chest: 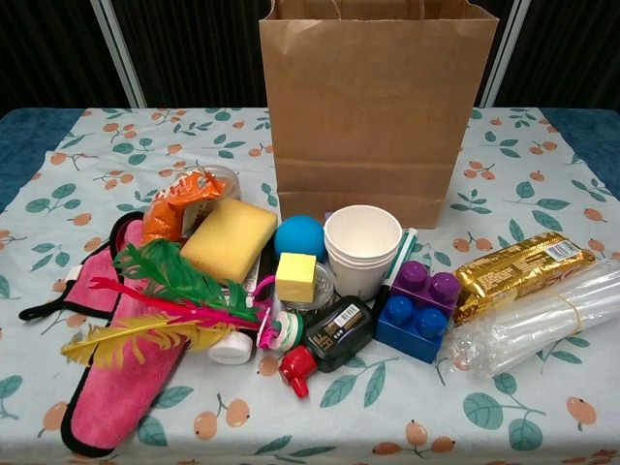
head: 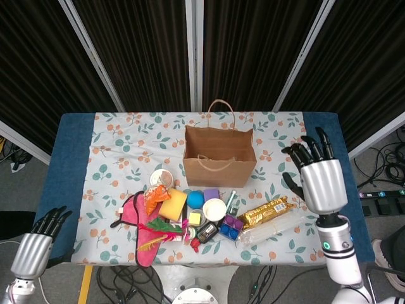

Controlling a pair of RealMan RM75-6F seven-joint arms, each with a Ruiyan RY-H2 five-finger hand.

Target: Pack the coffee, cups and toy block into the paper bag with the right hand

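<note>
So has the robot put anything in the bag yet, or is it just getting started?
Just getting started. The paper bag stands upright and open, and looks empty from above. The right hand is open above the table's right side, holding nothing. Still left outside: the gold coffee pack, the stacked white cups and the blue and purple toy block, all lying on the tablecloth in front of the bag.

Brown paper bag (chest: 376, 107), white cups (chest: 362, 248), gold coffee packet (chest: 523, 272), blue-and-purple toy block (chest: 417, 310), leaf-patterned tablecloth (chest: 116, 155)

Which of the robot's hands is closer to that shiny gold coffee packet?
The right hand: it hovers open just right of the gold coffee packet. The left hand hangs off the table's near left corner.
</note>
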